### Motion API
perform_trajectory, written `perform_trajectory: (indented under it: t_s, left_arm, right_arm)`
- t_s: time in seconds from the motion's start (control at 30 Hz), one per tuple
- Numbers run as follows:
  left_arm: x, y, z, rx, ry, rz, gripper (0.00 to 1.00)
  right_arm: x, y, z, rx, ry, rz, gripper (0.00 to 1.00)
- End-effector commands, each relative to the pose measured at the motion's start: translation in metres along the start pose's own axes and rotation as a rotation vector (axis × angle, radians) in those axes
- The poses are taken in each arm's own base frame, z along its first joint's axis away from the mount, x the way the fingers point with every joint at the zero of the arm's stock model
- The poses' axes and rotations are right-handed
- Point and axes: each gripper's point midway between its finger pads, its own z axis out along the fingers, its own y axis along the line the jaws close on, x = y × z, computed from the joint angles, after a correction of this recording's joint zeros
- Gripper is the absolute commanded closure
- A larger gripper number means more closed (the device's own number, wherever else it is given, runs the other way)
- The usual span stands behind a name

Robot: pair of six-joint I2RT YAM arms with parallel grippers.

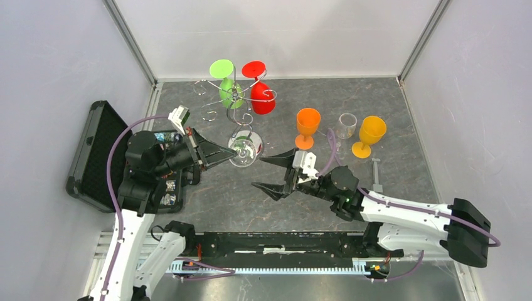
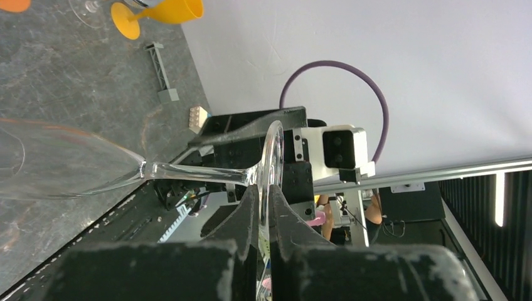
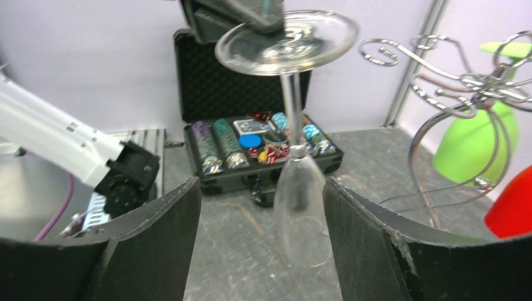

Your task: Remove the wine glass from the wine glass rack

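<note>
My left gripper (image 1: pixel 232 152) is shut on the foot of a clear wine glass (image 1: pixel 245 151) and holds it upside down, bowl hanging, just in front of the chrome wine glass rack (image 1: pixel 237 103). In the left wrist view the fingers (image 2: pixel 251 213) pinch the foot's edge (image 2: pixel 273 157). A green glass (image 1: pixel 229 93) and a red glass (image 1: pixel 263 98) hang on the rack. My right gripper (image 1: pixel 258 172) is open. In its wrist view the clear bowl (image 3: pixel 301 207) hangs between its fingers (image 3: pixel 169 219), close to the right one; contact cannot be told. The rack's arms (image 3: pixel 439 81) stand apart to the right.
An orange glass (image 1: pixel 307 123), a small clear glass (image 1: pixel 347 125) and a yellow glass (image 1: pixel 370 134) stand at the right. An open black case of poker chips (image 1: pixel 100 153) lies at the left, also in the right wrist view (image 3: pixel 257 144). A small grey part (image 1: pixel 375 169) lies near the yellow glass.
</note>
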Motion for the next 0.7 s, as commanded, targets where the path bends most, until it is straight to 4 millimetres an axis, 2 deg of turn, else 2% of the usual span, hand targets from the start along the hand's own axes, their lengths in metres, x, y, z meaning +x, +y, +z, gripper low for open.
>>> perform_trajectory:
  t_s: [0.0,0.13,0.4,0.5,0.63,0.67]
  left_arm:
    - [0.011,-0.024,-0.007,0.089,0.030,0.006,0.98]
    - [0.017,-0.029,-0.010,0.102,0.038,-0.005,0.98]
    - [0.025,-0.029,-0.012,0.111,0.057,-0.023,0.98]
    - [0.025,-0.032,-0.012,0.116,0.061,-0.020,0.98]
    - [0.025,-0.037,-0.014,0.124,0.056,-0.011,0.98]
    - [0.025,-0.037,-0.015,0.125,0.054,-0.010,0.98]
  right_arm:
    - [-0.052,-0.015,0.016,0.071,-0.180,-0.076,0.26]
    - [-0.052,-0.006,0.033,0.003,-0.162,-0.085,0.36]
    - [-0.052,0.003,0.055,-0.039,-0.158,-0.073,0.49]
    - [-0.051,0.005,0.061,-0.049,-0.146,-0.065,0.59]
    - [-0.051,0.002,0.063,-0.029,-0.142,-0.048,0.90]
    - [-0.053,0.001,0.063,-0.021,-0.149,-0.044,0.95]
